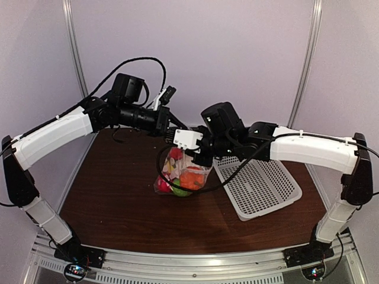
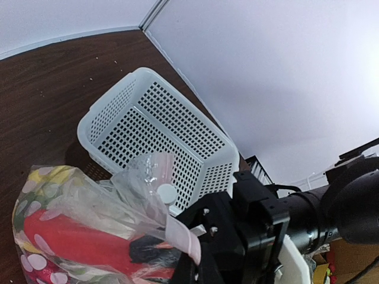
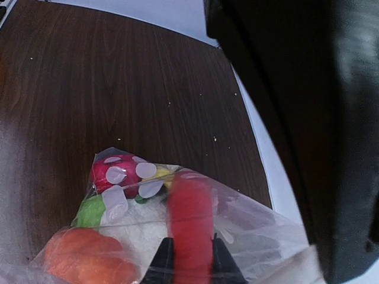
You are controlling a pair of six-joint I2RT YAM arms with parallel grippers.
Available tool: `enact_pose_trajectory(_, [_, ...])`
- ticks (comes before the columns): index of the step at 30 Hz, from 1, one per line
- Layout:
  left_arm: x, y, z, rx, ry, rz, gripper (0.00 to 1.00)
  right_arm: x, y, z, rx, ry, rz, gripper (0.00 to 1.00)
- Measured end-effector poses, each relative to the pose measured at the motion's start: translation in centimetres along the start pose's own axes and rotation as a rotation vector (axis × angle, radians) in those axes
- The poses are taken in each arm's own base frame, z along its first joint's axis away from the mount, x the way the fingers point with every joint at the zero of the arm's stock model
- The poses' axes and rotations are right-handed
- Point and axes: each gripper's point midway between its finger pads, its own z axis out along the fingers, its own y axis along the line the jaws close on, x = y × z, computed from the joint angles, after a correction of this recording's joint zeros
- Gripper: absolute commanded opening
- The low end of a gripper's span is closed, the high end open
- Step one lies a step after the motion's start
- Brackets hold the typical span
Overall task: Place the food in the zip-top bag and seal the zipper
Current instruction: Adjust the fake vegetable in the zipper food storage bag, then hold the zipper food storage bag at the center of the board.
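Food in bag, ctr of table; basket just R.

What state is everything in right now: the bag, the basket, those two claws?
zip-top bag: upright, stuffed with food; seal unclear.
basket: empty, lying on the table.
right gripper: opening at the bag.
left gripper: at the bag's top; shut.

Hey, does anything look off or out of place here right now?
Nothing spilled or damaged. All visible food is inside the zip-top bag, upright between the left gripper and right gripper, its top bunched and crumpled. The white basket looks empty and sits askew on the table.
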Motion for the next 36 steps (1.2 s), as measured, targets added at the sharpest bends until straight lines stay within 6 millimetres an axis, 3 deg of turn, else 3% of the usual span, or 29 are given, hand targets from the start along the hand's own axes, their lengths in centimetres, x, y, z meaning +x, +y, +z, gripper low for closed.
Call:
enact_pose_trajectory(4, [-0.1, 0.2, -0.1, -0.006, -0.002, -0.002, 0.00, 0.5, 0.8, 0.9, -0.024, 0.034, 0.008, 0.57])
enact_pose_trajectory(6, [-0.1, 0.2, -0.1, -0.006, -0.002, -0.001, 0.00, 0.6, 1.0, 0.3, -0.039, 0.046, 0.012, 0.70])
enact_pose_trajectory(8, [-0.1, 0.2, -0.1, -0.003, -0.001, -0.001, 0.00, 0.5, 0.9, -1.0, -0.055, 0.044, 0.023, 0.76])
enact_pose_trajectory(14, [0.0, -0.3, -0.1, 0.022, 0.004, 0.027, 0.00, -1.5, -2.2, -9.0, -0.033, -0.054, 0.038, 0.76])
enact_pose_trajectory(16, [0.2, -0.5, 0.0, 0.036, 0.015, 0.046, 0.00, -1.3, -4.2, -11.1, -0.012, -0.074, 0.050, 0.73])
enact_pose_trajectory(18, [0.4, -0.7, 0.0, 0.048, 0.033, 0.069, 0.00, 0.0, -6.0, -11.9, -0.013, -0.068, 0.061, 0.71])
enact_pose_trajectory(22, [0.9, -1.1, 0.2, 0.076, 0.074, 0.110, 0.00, 4.7, -6.5, -11.0, -0.085, 0.006, 0.077, 0.66])
enact_pose_trajectory(25, [1.5, -1.3, 0.2, 0.100, 0.104, 0.139, 0.00, 7.4, -4.8, -9.7, -0.173, 0.051, 0.072, 0.66])
enact_pose_trajectory(29, [2.1, -1.7, 0.1, 0.129, 0.132, 0.154, 0.00, 8.0, -2.6, -9.0, -0.259, 0.036, 0.060, 0.62])
enact_pose_trajectory(36, [2.5, -2.1, 0.0, 0.155, 0.149, 0.167, 0.00, 6.4, -2.7, -8.2, -0.268, -0.056, 0.036, 0.54])
